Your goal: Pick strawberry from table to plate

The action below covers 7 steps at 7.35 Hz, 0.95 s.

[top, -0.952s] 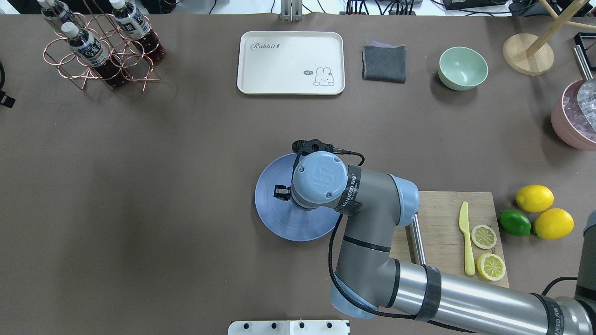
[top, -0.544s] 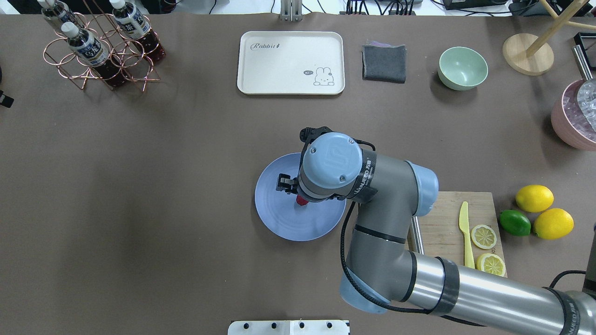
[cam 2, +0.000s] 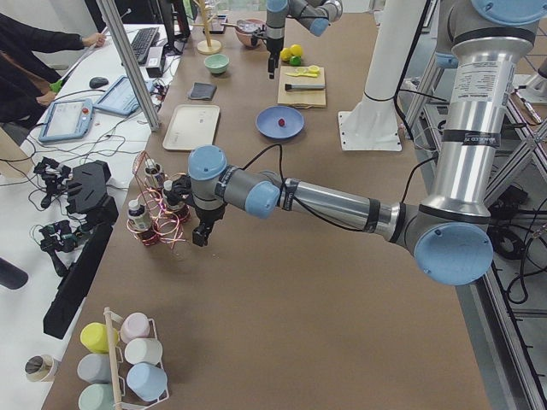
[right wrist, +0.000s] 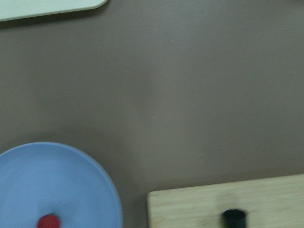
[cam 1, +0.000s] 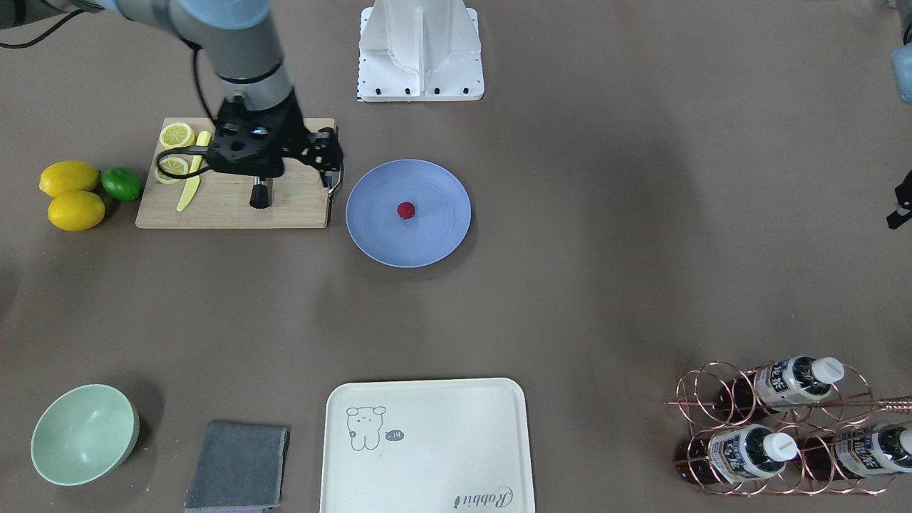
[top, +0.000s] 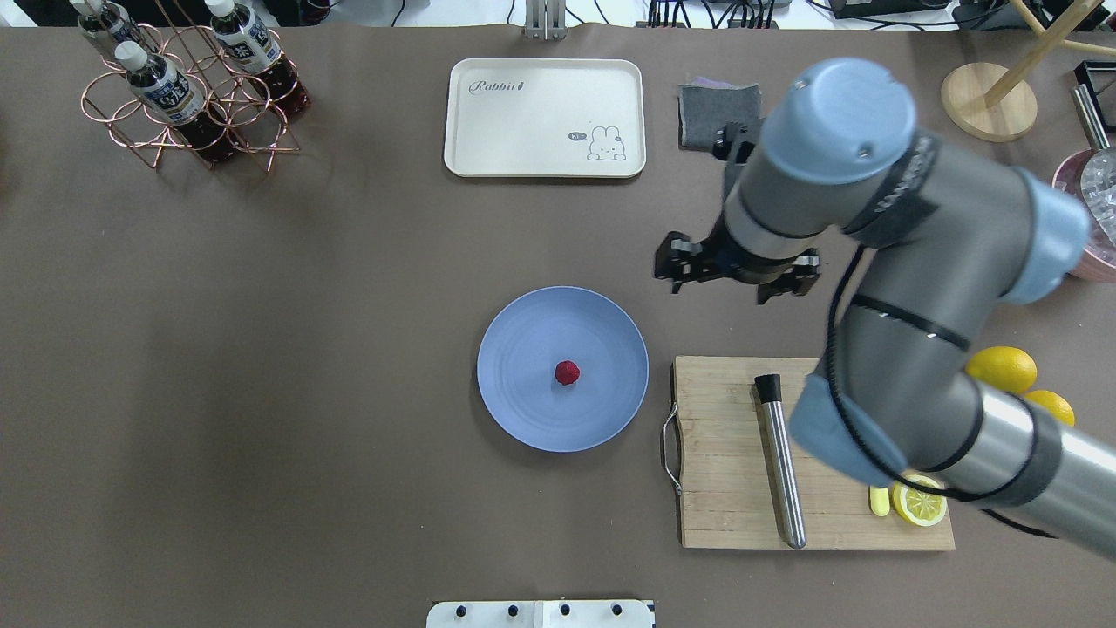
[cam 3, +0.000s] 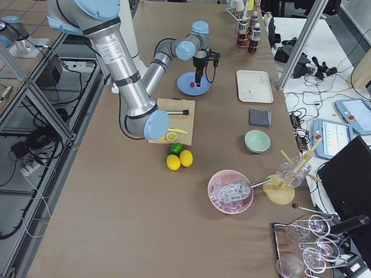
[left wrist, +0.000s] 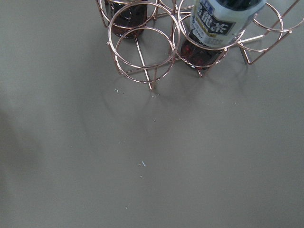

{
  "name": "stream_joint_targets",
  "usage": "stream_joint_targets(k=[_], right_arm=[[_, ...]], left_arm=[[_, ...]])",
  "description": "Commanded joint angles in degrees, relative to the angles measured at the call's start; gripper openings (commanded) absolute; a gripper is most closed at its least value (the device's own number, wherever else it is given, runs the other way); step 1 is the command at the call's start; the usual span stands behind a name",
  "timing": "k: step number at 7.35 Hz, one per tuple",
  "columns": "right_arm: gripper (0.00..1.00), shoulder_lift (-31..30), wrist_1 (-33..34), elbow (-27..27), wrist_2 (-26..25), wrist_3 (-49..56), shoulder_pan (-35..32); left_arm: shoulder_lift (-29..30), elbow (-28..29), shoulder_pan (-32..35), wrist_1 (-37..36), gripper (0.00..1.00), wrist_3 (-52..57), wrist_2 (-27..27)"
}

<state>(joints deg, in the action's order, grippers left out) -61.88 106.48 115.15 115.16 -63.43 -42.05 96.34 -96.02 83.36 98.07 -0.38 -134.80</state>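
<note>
Dark red on periwinkle blue: the strawberry (top: 567, 372) lies near the middle of the plate (top: 523, 419), with nothing touching it. The plate sits flat at the centre of the grey-brown counter (top: 305, 349).

The right arm (top: 872, 174) reaches in from the right in the overhead view. Its jaws hang in the air to the right of the plate and a little farther off, apart from both plate and berry. The jaws are spread wide open. The right wrist view looks down on the plate's edge, the berry and bare counter.

Just right of the plate is a wooden cutting board (top: 724, 453). On it lie a steel rod with a black tip (top: 780, 471) and a lemon slice (top: 920, 506). Two whole lemons (cam 1: 71, 178) and a lime (cam 1: 121, 184) sit beyond the board's right end.

Along the far side stand a cream tray (top: 540, 113), a folded grey cloth (top: 702, 113) and a mint-green bowl (cam 1: 82, 434).

At the far left corner a copper wire rack (top: 192, 96) holds bottles. The left arm (cam 2: 325, 201) stretches over the counter with its jaws just beside that rack. Their state cannot be told.
</note>
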Motion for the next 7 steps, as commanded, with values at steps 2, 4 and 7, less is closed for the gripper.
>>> stream_joint_targets(k=[2, 4, 7], right_arm=[[1.00, -16.04, 0.66, -2.87, 12.95, 40.64, -25.02], [1.00, -21.49, 0.57, -6.68, 14.04, 52.84, -34.73], [1.00, -24.42, 0.48, -15.53, 14.65, 69.80, -47.04]], left_arm=[[-1.85, -0.66, 6.73, -4.03, 0.98, 3.98, 0.33], [-3.87, -0.57, 6.38, -3.94, 0.98, 3.98, 5.74], [-4.14, -0.48, 6.11, -4.03, 0.98, 4.15, 5.61]])
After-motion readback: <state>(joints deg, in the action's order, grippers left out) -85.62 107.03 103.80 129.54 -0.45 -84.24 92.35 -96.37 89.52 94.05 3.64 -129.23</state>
